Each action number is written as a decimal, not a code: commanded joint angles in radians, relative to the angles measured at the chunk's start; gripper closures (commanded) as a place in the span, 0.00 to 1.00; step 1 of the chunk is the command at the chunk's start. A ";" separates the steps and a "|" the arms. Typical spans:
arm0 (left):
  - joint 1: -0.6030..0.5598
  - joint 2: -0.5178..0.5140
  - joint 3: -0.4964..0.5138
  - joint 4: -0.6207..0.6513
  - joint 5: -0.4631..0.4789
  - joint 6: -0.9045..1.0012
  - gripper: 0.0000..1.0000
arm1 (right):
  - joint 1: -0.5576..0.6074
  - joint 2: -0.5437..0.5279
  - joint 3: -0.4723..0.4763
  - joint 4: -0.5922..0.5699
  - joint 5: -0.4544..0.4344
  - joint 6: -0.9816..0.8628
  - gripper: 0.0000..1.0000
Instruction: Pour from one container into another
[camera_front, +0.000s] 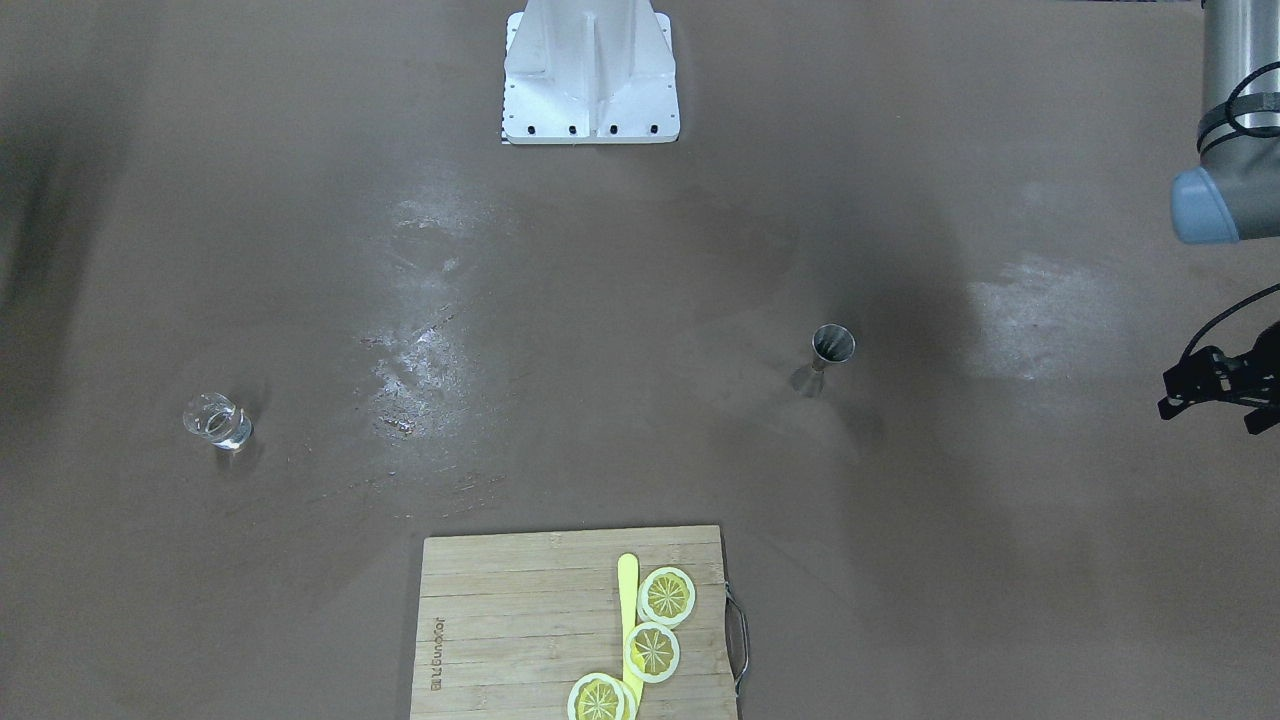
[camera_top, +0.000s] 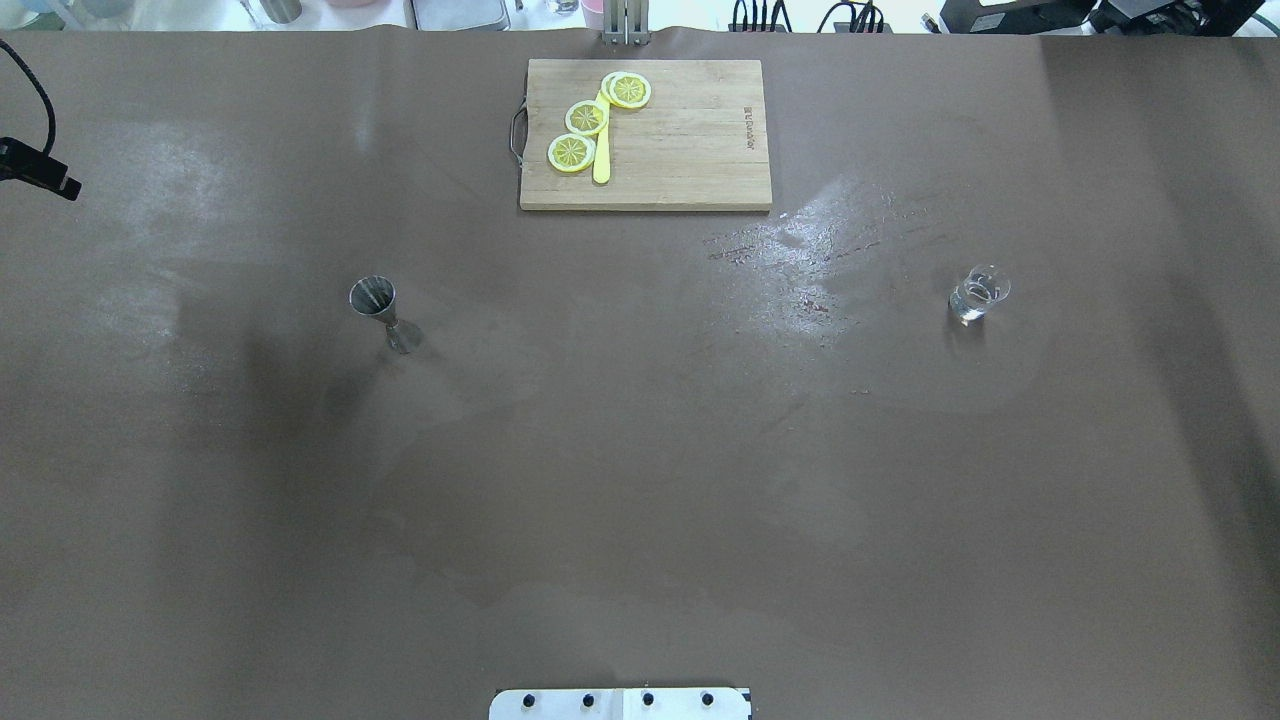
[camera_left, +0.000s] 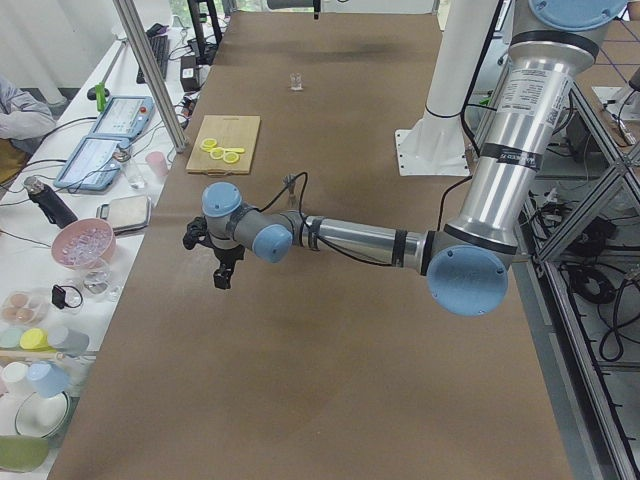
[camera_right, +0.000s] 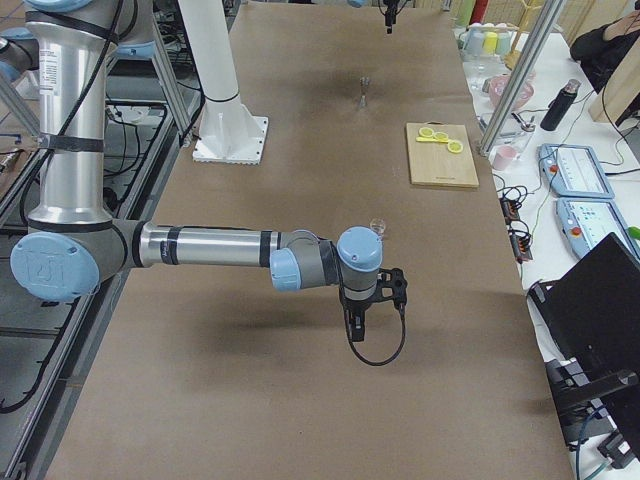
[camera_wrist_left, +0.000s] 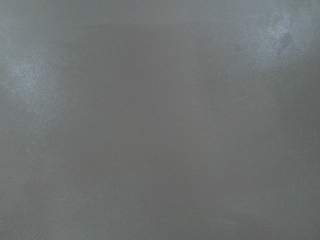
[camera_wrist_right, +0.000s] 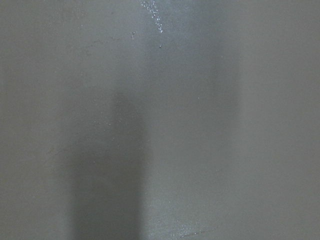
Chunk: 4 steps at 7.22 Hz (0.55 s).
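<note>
the table (camera_top: 640, 480) is matte brown with pale whitish sheen patches. the glass cup (camera_top: 978, 294) is clear and colourless. the jigger (camera_top: 378, 308) is shiny silver-grey steel. the cutting board (camera_top: 690, 140) is light tan bamboo in lengthwise strips, with a small dark printed mark. the lemon slices (camera_top: 586, 117) are yellow with white rims and spoke-like segments. the utensil (camera_top: 601, 165) beside them is plain yellow. the left arm (camera_left: 520, 130) is silver with pale blue joint caps. the robot's base (camera_front: 590, 70) is white.
</note>
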 joint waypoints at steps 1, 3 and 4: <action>0.002 0.061 -0.043 -0.247 0.001 -0.004 0.01 | 0.000 -0.004 -0.004 -0.001 0.009 0.000 0.00; 0.023 0.097 -0.132 -0.286 -0.006 0.001 0.01 | 0.000 -0.005 -0.005 -0.001 0.014 0.000 0.00; 0.093 0.178 -0.258 -0.297 0.003 0.004 0.01 | 0.000 -0.005 -0.005 -0.001 0.015 0.000 0.00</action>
